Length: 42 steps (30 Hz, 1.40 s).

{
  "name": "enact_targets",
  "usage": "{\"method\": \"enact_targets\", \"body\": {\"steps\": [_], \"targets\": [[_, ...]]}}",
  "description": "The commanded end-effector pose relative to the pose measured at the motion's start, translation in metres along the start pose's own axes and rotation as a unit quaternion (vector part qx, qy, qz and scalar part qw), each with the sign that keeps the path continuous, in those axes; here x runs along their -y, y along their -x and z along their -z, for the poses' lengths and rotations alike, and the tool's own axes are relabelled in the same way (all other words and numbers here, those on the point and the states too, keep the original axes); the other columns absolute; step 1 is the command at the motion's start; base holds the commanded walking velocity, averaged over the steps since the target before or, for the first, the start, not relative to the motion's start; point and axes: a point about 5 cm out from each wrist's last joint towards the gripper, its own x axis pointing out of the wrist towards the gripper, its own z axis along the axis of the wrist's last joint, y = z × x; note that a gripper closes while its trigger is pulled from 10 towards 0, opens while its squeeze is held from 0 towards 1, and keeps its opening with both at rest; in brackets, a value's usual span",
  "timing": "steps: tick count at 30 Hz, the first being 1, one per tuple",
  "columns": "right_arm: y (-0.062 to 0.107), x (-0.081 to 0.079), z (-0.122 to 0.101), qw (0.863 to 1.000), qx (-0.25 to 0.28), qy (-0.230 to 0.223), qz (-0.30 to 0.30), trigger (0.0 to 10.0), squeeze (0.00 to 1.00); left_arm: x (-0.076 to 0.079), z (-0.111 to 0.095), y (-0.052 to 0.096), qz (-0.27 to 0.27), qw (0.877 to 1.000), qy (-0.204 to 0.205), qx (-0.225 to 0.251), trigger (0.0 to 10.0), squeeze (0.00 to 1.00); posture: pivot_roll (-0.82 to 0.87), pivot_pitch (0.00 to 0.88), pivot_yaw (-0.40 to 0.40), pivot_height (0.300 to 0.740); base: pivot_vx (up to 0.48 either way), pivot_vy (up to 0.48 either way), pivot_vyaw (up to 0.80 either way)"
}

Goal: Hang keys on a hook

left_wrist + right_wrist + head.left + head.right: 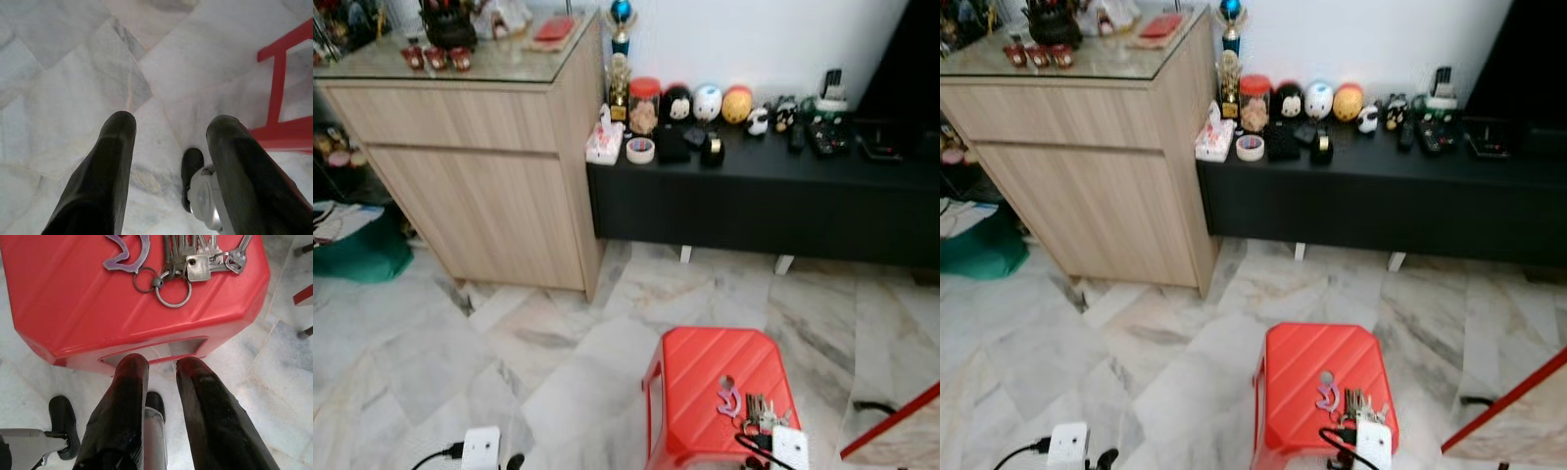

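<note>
Red plastic stool (720, 392): I see it standing low in the head views on the marble floor (509, 352), near my right side.
Keys (195, 262): a bunch on linked rings lies flat on the stool's top, toward its near right corner; the right wrist view gives me single blades and a square tag, where the head views give only a small cluster.
Purple fob (128, 252): a curved charm on the same rings, beside the blades.
Right tool (161, 369): I read its two black fingers as slightly parted with nothing between them, hovering just off the stool's near edge, apart from the keys.
Left tool (171, 134): fingers spread wide over bare marble, gripping nothing; its wrist view catches a red frame (279, 93) to one side.
Wooden cabinet (480, 166): stands beyond the stool, to the left, with a glass top carrying small ornaments.
Black low tabletop (764, 196): against the white wall, lined with round figurines, a jar and a tape roll.
</note>
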Motion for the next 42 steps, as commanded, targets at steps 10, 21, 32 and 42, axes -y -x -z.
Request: {"method": "enact_targets", "body": {"steps": [10,21,32,42], "targets": [[0.002,0.006,0.006,1.000,-0.003,-0.005,0.009,10.0,0.00,0.000,0.009,0.003,0.002,1.000,-0.021,-0.013,10.0,0.00,0.05,0.044,0.010,0.740,0.000,-0.166,0.00],[0.002,0.006,0.006,1.000,-0.002,-0.006,0.009,10.0,0.00,0.000,0.010,0.003,0.000,1.000,-0.016,-0.016,10.0,0.00,0.05,0.044,0.010,0.740,0.000,-0.363,0.00],[0.001,0.006,0.000,1.000,0.015,-0.012,0.009,10.0,0.00,0.000,0.009,0.003,-0.002,1.000,-0.011,-0.016,10.0,0.00,0.05,0.036,0.009,0.740,0.000,0.000,0.00],[-0.005,-0.008,-0.059,0.990,0.136,-0.007,-0.025,10.0,0.00,-0.002,0.001,0.002,-0.006,1.000,-0.014,0.009,10.0,0.00,0.04,0.041,0.003,0.740,0.000,0.000,0.00]]}}
